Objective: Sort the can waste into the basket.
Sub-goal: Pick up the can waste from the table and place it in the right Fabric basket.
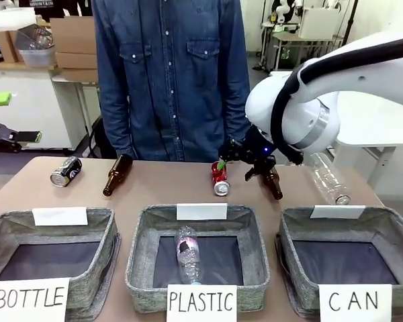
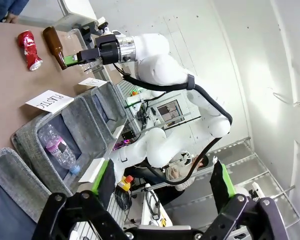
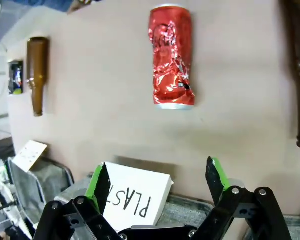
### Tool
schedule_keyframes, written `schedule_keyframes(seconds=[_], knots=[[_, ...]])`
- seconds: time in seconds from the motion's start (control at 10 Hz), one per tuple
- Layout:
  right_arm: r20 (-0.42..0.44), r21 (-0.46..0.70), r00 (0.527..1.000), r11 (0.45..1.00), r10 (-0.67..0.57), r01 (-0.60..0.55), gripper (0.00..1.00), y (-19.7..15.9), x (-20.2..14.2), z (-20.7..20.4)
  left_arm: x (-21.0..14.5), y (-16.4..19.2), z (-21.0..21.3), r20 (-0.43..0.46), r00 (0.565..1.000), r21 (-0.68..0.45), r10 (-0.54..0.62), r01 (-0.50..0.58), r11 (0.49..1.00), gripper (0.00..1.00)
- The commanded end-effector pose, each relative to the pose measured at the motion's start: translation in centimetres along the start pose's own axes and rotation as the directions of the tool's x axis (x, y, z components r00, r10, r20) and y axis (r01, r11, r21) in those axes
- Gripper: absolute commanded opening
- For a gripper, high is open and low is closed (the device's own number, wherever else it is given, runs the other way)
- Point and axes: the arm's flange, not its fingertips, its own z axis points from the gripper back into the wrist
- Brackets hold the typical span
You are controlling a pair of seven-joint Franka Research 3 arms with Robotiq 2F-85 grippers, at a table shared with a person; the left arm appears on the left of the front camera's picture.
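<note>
Grey woven fabric basket signed CAN (image 1: 292, 228): toward me, right of the dented shiny red can (image 3: 172, 57) lying on the table. My right gripper (image 3: 157, 177), spread and empty, hangs near that can, apart. A brown glass bottle (image 1: 274, 182) lies just right of it; I might clip the bottle closing in.

looks like a robotics lab: white robot arm (image 1: 363, 64) working over a brown table (image 1: 168, 184), grey baskets (image 1: 138, 248) with handwritten sorting signs, cardboard boxes (image 1: 74, 40) stacked behind, a cart of equipment (image 1: 302, 27) by the bare white far wall.
</note>
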Motion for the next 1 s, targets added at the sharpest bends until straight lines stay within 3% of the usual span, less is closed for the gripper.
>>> schedule_keyframes(seconds=[0.0, 0.2, 0.4, 0.7, 0.9], knots=[[-0.003, -0.107, 0.999, 0.994, -0.039, 0.038, 1.0, 1.5, 0.8, -2.3, 0.1, -0.2, -0.2, 0.012, 1.0, -0.024, -0.021, 0.022, 0.999, 1.0], [0.018, -0.161, 0.997, 0.984, -0.072, 0.074, 1.0, 4.3, 3.3, -4.1, 0.1, -0.2, -0.2, 0.012, 1.0, -0.024, -0.021, 0.022, 0.999, 1.0], [0.034, -0.293, 0.992, 0.948, -0.123, 0.127, 1.0, 5.9, 5.5, -6.8, 0.1, -0.2, -0.2, 0.012, 1.0, -0.024, -0.021, 0.022, 0.999, 1.0], [0.034, -0.344, 0.997, 0.936, -0.073, 0.081, 1.0, 7.5, 7.4, -11.3, 0.1, -0.2, -0.2, 0.012, 1.0, -0.024, -0.021, 0.022, 0.999, 1.0], [0.023, -0.419, 0.994, 0.901, -0.111, 0.11, 1.0, 7.2, 8.8, -13.8, 0.1, -0.2, -0.2, 0.012, 1.0, -0.024, -0.021, 0.022, 0.999, 1.0]])
